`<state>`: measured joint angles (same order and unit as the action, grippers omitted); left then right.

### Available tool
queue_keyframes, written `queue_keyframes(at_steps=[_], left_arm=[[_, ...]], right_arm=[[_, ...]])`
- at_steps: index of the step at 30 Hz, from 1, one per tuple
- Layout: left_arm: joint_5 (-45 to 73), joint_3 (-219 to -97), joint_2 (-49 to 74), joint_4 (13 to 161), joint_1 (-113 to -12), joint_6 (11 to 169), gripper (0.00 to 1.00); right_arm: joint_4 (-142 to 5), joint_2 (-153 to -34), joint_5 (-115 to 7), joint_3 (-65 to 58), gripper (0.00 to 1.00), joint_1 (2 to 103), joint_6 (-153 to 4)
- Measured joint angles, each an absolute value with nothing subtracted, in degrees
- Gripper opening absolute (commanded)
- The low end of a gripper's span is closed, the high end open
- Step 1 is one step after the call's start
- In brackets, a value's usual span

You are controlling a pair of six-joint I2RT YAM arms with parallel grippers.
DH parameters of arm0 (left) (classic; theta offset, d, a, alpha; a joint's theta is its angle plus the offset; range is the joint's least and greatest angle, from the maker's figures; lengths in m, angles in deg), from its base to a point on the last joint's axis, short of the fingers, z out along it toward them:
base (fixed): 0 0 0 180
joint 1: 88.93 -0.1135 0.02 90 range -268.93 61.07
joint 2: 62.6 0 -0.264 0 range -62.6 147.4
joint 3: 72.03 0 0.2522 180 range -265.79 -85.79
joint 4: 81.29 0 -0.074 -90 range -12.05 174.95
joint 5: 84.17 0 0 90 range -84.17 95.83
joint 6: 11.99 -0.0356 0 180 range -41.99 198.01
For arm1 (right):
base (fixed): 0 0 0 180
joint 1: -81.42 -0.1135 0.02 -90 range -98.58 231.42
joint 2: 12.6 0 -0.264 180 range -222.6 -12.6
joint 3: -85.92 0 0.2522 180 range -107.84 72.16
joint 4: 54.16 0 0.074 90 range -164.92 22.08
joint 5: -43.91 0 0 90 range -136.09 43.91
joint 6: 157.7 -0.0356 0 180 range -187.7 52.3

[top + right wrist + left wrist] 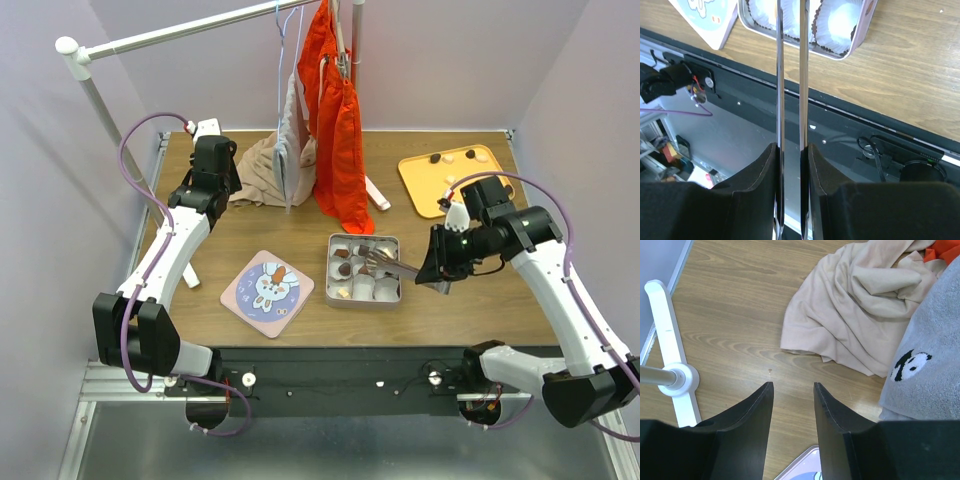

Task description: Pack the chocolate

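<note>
Placing step, likely: tongs (396,267) over the tin (392,297).
The right end effector (432,270) grips the tongs, the left end effector (792,396) hangs open and idle. Some chocolate (436,158) sits in the tin by the bench (500,300) near edge, and more on the orange tray (415,188) at the far right corner. The next move is probably to fetch another piece.

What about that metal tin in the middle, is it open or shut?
Open. The tin shows its white paper cups from above, and the rabbit-printed lid lies flat on the table beside it.
</note>
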<state>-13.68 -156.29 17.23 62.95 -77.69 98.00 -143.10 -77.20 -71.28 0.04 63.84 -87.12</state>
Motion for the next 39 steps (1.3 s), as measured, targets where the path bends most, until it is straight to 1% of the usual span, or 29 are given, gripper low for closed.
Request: queue_keyframes(at_steps=[7,16,17,18,20,21,26,27,39], left_arm=[[-13.68,-156.29,17.23,62.95,-77.69,98.0,0.47],[-13.68,-156.29,17.23,62.95,-77.69,98.0,0.47],[-13.68,-156.29,17.23,62.95,-77.69,98.0,0.47],[-13.68,-156.29,17.23,62.95,-77.69,98.0,0.47],[-13.68,-156.29,17.23,62.95,-77.69,98.0,0.47],[-13.68,-156.29,17.23,62.95,-77.69,98.0,0.47],[-13.68,-156.29,17.26,62.97,-77.71,98.0,0.47],[-13.68,-156.29,17.26,62.97,-77.73,98.0,0.47],[-13.68,-156.29,17.56,62.97,-77.89,98.0,0.47]], right_arm=[[-143.56,-77.2,-70.99,1.03,0.19,61.24,-87.12],[-143.93,-77.53,-70.82,2.06,0.25,59.58,-87.12],[-143.93,-77.68,-70.8,2.06,0.26,59.38,-87.14],[-143.93,-77.81,-70.8,2.06,0.31,59.27,-87.14],[-143.91,-78.23,-70.78,2.06,0.34,58.84,-87.14],[-143.89,-78.47,-70.75,2.06,0.37,58.57,-87.14],[-143.84,-78.97,-70.43,2.06,0.4,58.18,-87.34],[-143.84,-79.01,-70.38,2.06,0.42,58.14,-87.36],[-142.93,-79.49,-69.68,2.06,0.41,57.7,-87.66]])
